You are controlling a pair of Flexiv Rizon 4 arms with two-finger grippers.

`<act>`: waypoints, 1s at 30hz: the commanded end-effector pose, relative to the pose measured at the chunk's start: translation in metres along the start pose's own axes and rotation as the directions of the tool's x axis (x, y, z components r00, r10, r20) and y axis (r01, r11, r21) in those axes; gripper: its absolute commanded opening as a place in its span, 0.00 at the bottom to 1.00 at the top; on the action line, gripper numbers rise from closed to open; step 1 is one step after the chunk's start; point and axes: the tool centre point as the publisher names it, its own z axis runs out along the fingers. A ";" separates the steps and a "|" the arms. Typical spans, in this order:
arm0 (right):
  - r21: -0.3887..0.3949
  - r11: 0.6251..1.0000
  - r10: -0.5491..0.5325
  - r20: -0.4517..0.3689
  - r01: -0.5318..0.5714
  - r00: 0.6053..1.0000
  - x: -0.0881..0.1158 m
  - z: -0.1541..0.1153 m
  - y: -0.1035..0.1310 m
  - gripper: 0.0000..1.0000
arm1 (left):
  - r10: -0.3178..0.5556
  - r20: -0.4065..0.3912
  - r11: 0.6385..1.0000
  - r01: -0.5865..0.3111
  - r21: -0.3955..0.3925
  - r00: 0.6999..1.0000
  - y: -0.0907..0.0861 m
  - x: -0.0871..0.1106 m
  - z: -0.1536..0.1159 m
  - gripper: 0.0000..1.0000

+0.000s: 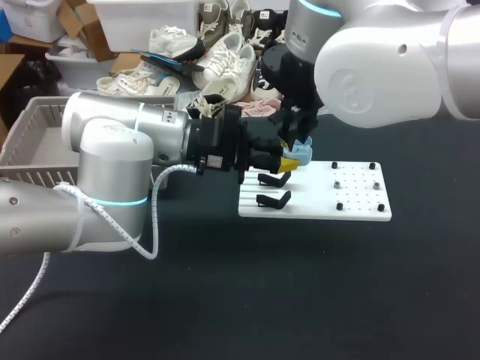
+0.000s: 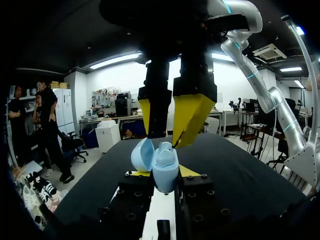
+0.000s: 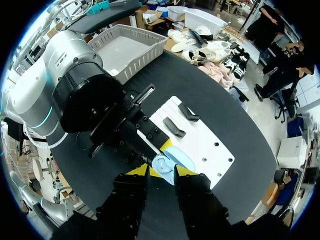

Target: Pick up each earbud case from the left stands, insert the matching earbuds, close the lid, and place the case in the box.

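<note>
A light blue earbud case [image 1: 301,154], lid open, is held above the left end of the white stand board [image 1: 352,196]. My left gripper [image 1: 291,162] reaches in from the left and is shut on it. In the left wrist view the case [image 2: 161,161] sits upright between the left gripper's [image 2: 161,173] yellow tips. My right gripper [image 1: 298,129] hangs straight over the case. Its yellow fingers [image 2: 192,115] stand apart just above the open case. In the right wrist view the case [image 3: 171,164] lies right under the right gripper [image 3: 161,171].
Two black stands [image 1: 274,179] [image 1: 274,199] sit empty on the board's left part, with small pegs [image 1: 339,184] to their right. A grey basket [image 1: 30,142] stands at the table's far left, behind my left arm.
</note>
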 end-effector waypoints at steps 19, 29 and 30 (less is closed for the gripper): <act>0.038 0.978 0.203 0.092 -0.207 0.975 -0.034 0.001 -0.058 0.33 | 0.000 0.000 1.000 0.000 0.003 1.000 0.001 0.000 0.000 0.00; 0.034 0.972 0.231 0.045 -0.232 0.972 -0.031 0.021 -0.061 0.31 | 0.000 0.000 1.000 0.000 0.003 1.000 0.001 0.000 0.000 0.00; 0.033 0.972 0.231 0.044 -0.233 0.972 -0.029 0.020 -0.060 0.31 | 0.000 0.000 1.000 0.000 0.003 1.000 0.001 0.000 0.000 0.00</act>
